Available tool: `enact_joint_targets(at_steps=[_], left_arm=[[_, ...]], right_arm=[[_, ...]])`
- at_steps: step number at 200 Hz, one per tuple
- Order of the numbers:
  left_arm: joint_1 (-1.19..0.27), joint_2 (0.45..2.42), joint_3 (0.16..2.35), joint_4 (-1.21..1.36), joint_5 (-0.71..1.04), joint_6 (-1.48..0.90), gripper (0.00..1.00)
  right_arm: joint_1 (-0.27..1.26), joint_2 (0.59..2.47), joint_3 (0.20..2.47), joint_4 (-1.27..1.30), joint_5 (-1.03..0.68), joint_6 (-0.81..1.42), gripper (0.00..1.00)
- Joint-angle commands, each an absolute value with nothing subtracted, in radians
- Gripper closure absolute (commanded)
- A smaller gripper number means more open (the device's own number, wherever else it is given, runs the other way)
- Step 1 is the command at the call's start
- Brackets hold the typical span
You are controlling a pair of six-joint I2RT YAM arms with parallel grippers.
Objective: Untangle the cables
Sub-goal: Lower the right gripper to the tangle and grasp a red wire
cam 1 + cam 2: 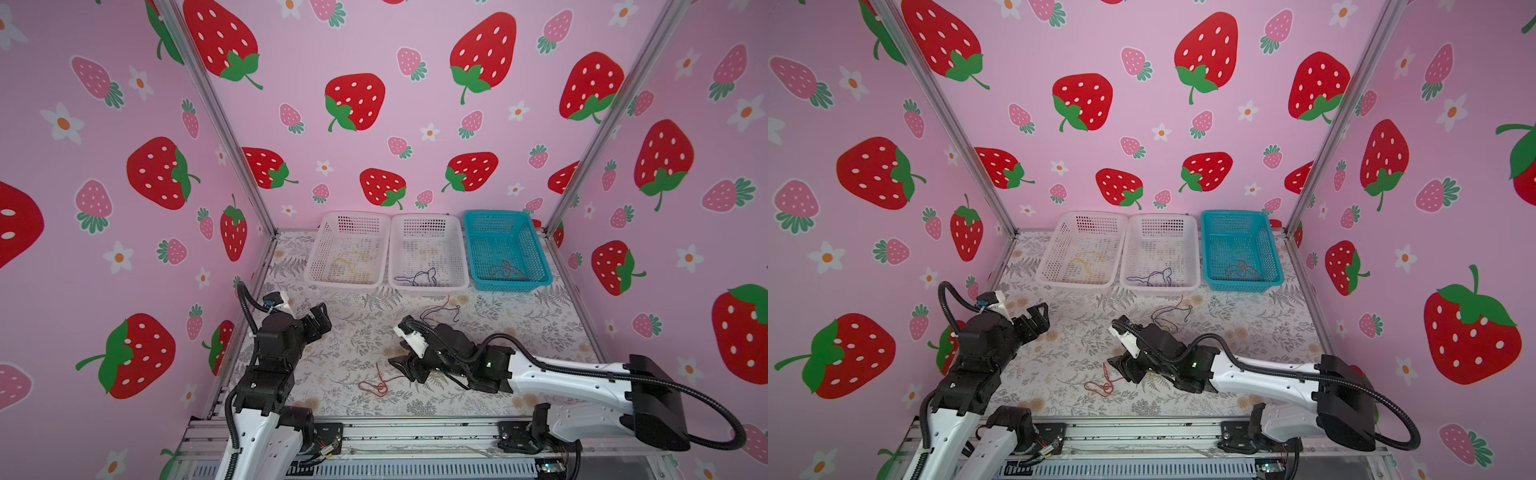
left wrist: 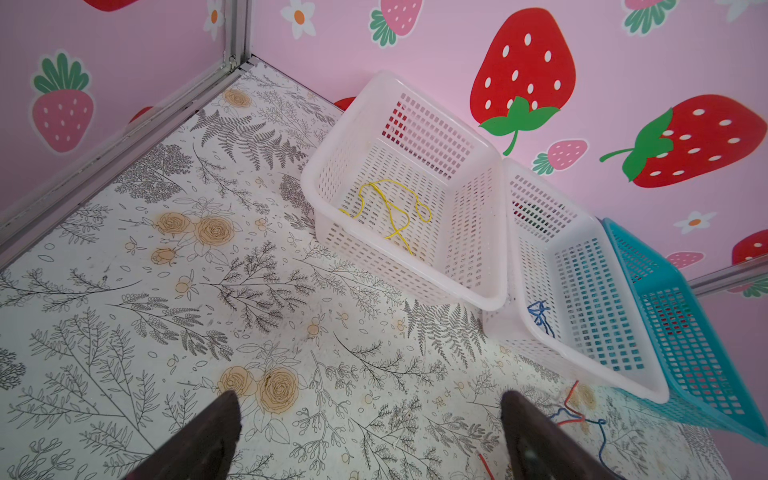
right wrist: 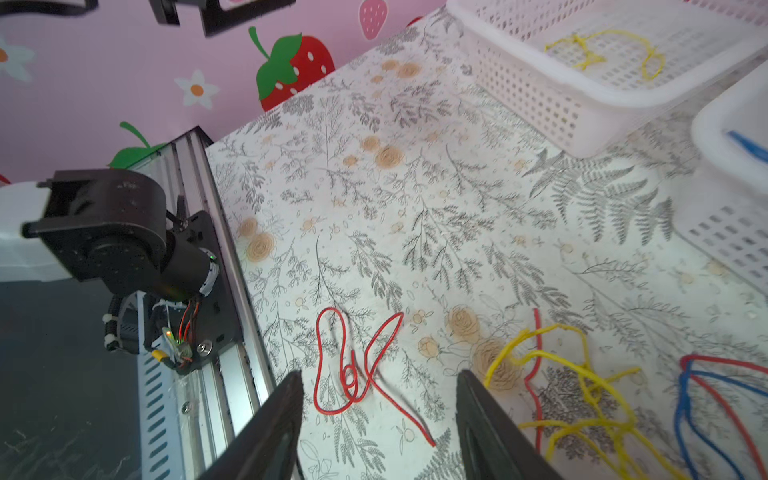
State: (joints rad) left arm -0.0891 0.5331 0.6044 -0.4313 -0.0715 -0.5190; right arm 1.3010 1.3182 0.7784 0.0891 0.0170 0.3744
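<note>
Reaching low, right end effector [image 3: 380, 372] gapes near red cable [image 3: 350, 376].

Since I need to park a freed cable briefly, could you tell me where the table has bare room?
Bare table lies between the left gripper, the white baskets and the tangle; another patch lies in front of the teal basket. It is crowded around the right gripper: loose red cable in front, tangle behind.
</note>
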Motion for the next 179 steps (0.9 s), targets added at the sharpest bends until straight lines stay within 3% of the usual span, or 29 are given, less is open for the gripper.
enact_joint_targets(at_steps=[1,35,54,126,179], left_arm=[[-0.089,0.536,0.642,-0.454,-0.085,-0.506,0.01],[-0.088,0.536,0.643,-0.454,-0.081,-0.507,0.01],[-0.089,0.538,0.645,-0.455,-0.076,-0.505,0.01],[-0.089,0.541,0.647,-0.457,-0.070,-0.504,0.01],[-0.089,0.541,0.647,-0.458,-0.066,-0.504,0.01]], right_arm=[[1.335,1.388,0.766,0.177,0.046,0.432,0.42],[1.360,1.522,0.776,0.230,0.024,0.472,0.47],[1.364,1.588,0.790,0.270,0.016,0.489,0.58],[1.377,1.752,0.867,0.292,0.014,0.506,0.64],[1.378,1.790,0.883,0.292,0.027,0.509,0.78]])
